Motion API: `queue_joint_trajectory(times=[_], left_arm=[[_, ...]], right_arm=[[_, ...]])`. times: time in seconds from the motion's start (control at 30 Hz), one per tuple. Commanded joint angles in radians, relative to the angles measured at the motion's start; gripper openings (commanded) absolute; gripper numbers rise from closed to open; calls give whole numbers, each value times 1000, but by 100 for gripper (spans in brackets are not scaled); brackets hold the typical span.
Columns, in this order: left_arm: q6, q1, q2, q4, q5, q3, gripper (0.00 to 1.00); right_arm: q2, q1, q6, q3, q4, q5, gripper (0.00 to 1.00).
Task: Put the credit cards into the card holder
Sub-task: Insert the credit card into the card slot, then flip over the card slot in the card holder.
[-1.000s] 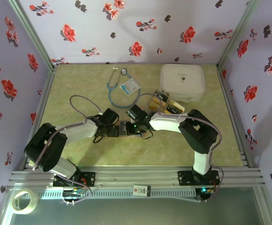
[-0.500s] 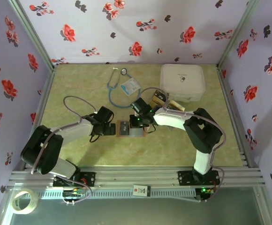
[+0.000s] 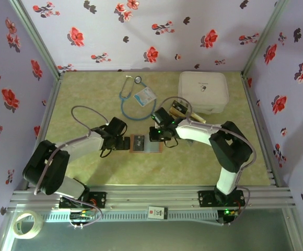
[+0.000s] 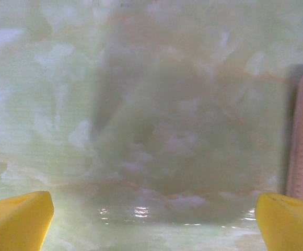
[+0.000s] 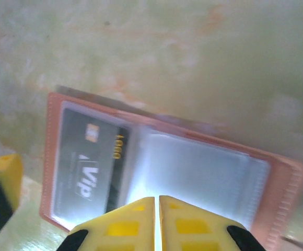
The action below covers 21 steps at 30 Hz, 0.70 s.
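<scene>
Since the earlier frames the right arm [image 3: 198, 134] has drawn back a little toward the far right and the left arm [image 3: 81, 148] has shifted very slightly to the left. The card holder [image 3: 145, 144] now lies uncovered, open and flat on the table [image 3: 83, 94] between the two grippers. The left gripper [image 3: 123, 142] stands just beside the holder's left edge. In the left wrist view its fingertips [image 4: 15, 219] are spread wide over bare table, and the holder's edge is cut off at the right border. The right gripper [image 3: 159, 134] sits at the holder's far right corner. In the right wrist view its fingertips [image 5: 128, 222] are pressed together above the open holder. The left pocket contains a dark card [image 5: 86, 164] with gold lettering. The right pocket is washed out by glare, so its contents cannot be told. The remaining credit cards [image 3: 185, 111] lie just beside the white case [image 3: 204, 91], partly hidden by the right arm; their number cannot be told. Both wrist views are blurred.
</scene>
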Motion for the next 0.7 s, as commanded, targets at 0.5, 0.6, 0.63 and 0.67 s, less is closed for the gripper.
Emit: queue_joint_trajectory(times=[0.5, 0.6, 0.63, 0.67], left_arm=[[-51, -123, 67, -19, 56, 172, 100], [-61, -140, 87, -6, 56, 172, 100], [-60, -144, 94, -2, 55, 172, 100], [-61, -149, 100, 3, 56, 170, 100]], right_arm=[[-1, -63, -80, 15, -33, -57, 8], [9, -64, -80, 17, -28, -63, 8], [13, -64, -79, 18, -28, -67, 8], [19, -64, -78, 19, -25, -73, 8]])
